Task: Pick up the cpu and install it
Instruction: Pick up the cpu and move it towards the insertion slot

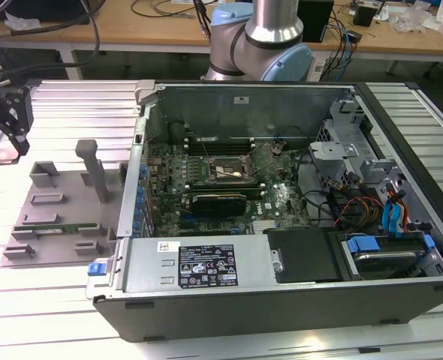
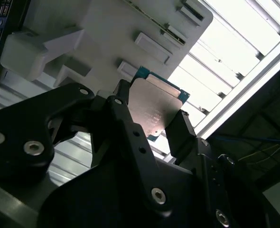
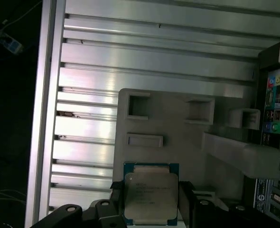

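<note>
I am reading the pick as done and the install as not yet begun. The gripper (image 1: 7,124) is hanging at the far edge of the exterior view's left, over the slatted table (image 1: 64,97). It is just off the grey tray (image 1: 56,217), towards the upper left of that frame. The open case (image 1: 281,300) is filling the middle and the exterior view's right. Its socket (image 1: 225,172) is sitting bare near the centre of the board, well apart from the gripper.

In both wrist views I am seeing the gripper (image 2: 154,124) pinching the cpu (image 2: 156,107) by two opposite edges. One black finger (image 2: 125,116) is pressing on one side and its partner (image 2: 180,133) on the other. The silvery top plate is facing the second wrist camera. The blue-green rim is peeking out at the corners beyond the fingertips.

In the first wrist view the cpu (image 3: 150,197) is sitting squarely between the fingers (image 3: 186,202). The tray (image 3: 178,123), with its empty pockets, is lying past it. I am judging that the chip is held clear of the tray and not resting in it, though I cannot tell how high.

What is left, as I am judging it, is the whole carry across to the case and the seating in the socket. I cannot tell from here whether the socket frame is standing open or shut.
</note>
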You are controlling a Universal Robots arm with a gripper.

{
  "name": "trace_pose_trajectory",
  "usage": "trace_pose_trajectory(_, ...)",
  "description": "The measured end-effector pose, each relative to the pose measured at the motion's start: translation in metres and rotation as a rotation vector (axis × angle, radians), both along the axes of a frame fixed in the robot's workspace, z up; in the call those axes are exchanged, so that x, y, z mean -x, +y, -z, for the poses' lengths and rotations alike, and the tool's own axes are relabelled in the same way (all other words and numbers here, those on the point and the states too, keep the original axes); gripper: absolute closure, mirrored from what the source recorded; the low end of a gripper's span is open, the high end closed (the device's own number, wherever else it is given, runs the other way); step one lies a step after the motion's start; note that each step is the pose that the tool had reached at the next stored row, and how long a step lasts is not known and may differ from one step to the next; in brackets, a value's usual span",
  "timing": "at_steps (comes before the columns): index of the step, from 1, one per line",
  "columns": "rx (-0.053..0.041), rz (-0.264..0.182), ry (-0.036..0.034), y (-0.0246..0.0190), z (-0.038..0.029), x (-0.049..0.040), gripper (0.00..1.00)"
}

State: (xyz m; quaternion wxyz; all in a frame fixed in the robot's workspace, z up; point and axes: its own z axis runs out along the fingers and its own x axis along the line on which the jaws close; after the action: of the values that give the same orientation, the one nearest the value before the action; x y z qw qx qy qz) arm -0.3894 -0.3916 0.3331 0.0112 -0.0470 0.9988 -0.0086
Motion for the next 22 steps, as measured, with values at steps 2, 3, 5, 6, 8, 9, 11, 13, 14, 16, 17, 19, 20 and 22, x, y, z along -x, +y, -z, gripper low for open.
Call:
trace_pose_trajectory(2,0.0000,0.000,-0.0001,0.0000,-0.0045,0.0000,0.45)
trace_pose_trajectory(3,0.0000,0.000,-0.0001,0.0000,-0.0054,0.0000,0.45)
trace_pose_trajectory(5,-0.0001,0.000,-0.0002,0.0000,-0.0079,0.0000,0.45)
trace_pose_trajectory(6,0.0000,0.000,-0.0001,0.0000,-0.0092,0.0000,0.45)
trace_pose_trajectory(8,0.0000,0.000,-0.0001,0.0000,-0.0112,0.0000,0.45)
trace_pose_trajectory(9,0.0000,0.000,0.0000,0.0000,-0.0124,0.0000,0.45)
trace_pose_trajectory(11,-0.0001,0.000,-0.0001,0.0000,-0.0149,0.0000,0.45)
trace_pose_trajectory(13,0.0000,0.000,-0.0001,0.0000,-0.0185,0.0000,0.45)
trace_pose_trajectory(14,0.0000,0.000,-0.0002,0.0000,-0.0204,0.0000,0.45)
trace_pose_trajectory(16,0.0000,0.000,-0.0002,0.0000,-0.0227,0.0000,0.45)
trace_pose_trajectory(17,0.0000,0.000,-0.0001,0.0000,-0.0234,0.0000,0.45)
trace_pose_trajectory(19,0.0001,0.000,-0.0002,0.0000,-0.0253,0.0000,0.45)
trace_pose_trajectory(20,0.0001,0.000,-0.0001,0.0000,-0.0270,0.0000,0.45)
trace_pose_trajectory(22,0.0012,0.000,-0.0001,0.0000,-0.0421,0.0000,0.45)
